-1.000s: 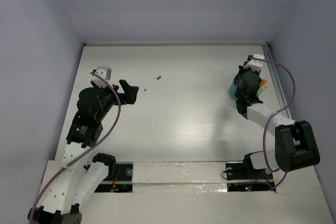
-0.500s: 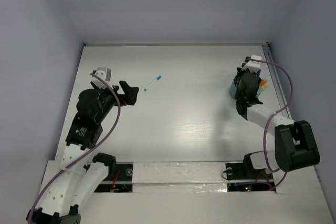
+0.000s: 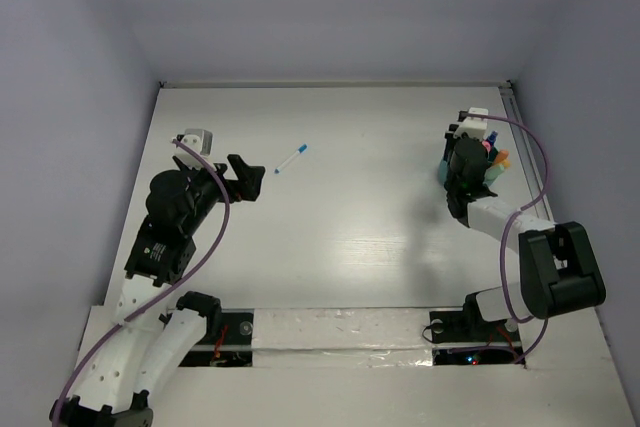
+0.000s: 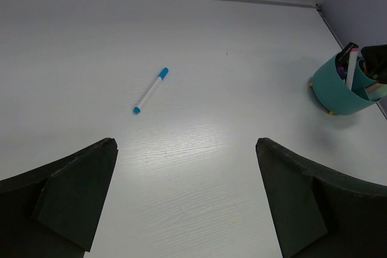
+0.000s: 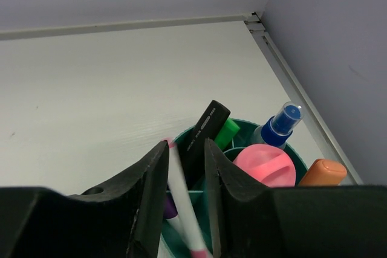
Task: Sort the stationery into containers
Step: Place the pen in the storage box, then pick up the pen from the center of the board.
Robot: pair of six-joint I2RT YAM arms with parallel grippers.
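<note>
A thin white marker with blue caps [image 3: 291, 158] lies alone on the white table; the left wrist view shows it too [image 4: 150, 90]. My left gripper [image 3: 250, 175] is open and empty, just left of it [image 4: 184, 143]. The teal holder [image 3: 443, 169] stands at the far right [image 4: 338, 92]. My right gripper [image 3: 468, 159] hangs right over its rim [image 5: 245, 122], jaws slightly apart [image 5: 186, 144]. A blurred white marker with pink ends [image 5: 184, 203] stands loose between them, inside the holder. The holder also has a black pen [image 5: 205, 128], a green piece [image 5: 227, 131] and a pink-topped piece [image 5: 265, 164].
A blue-capped bottle [image 5: 281, 124], an orange piece [image 5: 323, 173] and a purple cap [image 5: 170, 206] also sit in the holder. The right wall rail [image 3: 512, 107] runs close behind the holder. White walls enclose the table on the left, far and right sides.
My right gripper has shifted a little left over the holder, so coloured tops now show beside it. The left arm and the blue-capped marker have not moved.
</note>
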